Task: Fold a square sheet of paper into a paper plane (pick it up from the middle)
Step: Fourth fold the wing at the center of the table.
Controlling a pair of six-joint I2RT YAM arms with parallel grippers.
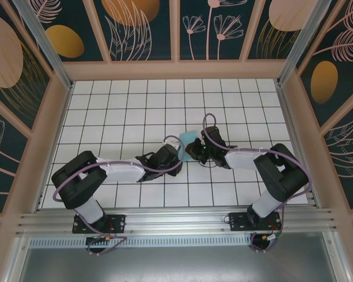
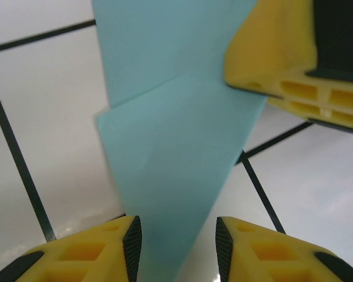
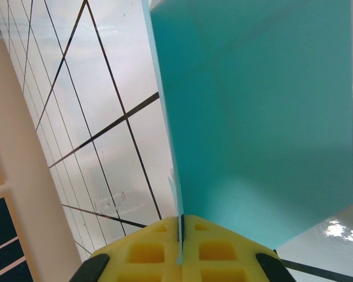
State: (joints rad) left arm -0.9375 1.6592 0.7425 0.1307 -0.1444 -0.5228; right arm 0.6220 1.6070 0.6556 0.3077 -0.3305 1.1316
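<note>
The light cyan sheet of paper (image 1: 189,135) is folded with overlapping layers and sits mid-table between the two grippers. In the left wrist view the paper (image 2: 176,129) narrows to a point that runs down between my left gripper's (image 2: 178,249) yellow fingers (image 2: 94,252). Those jaws stand apart and are open. My right gripper (image 3: 180,232) is shut on the paper's edge, and the paper (image 3: 259,117) stands up from it as a broad sheet. The right gripper's finger (image 2: 276,53) also appears in the left wrist view, on the paper's far right corner.
The table (image 1: 135,100) is white tile with black grid lines. Beige walls (image 1: 44,147) with patterned panels enclose it on three sides. An aluminium rail (image 1: 176,220) runs along the near edge by the arm bases.
</note>
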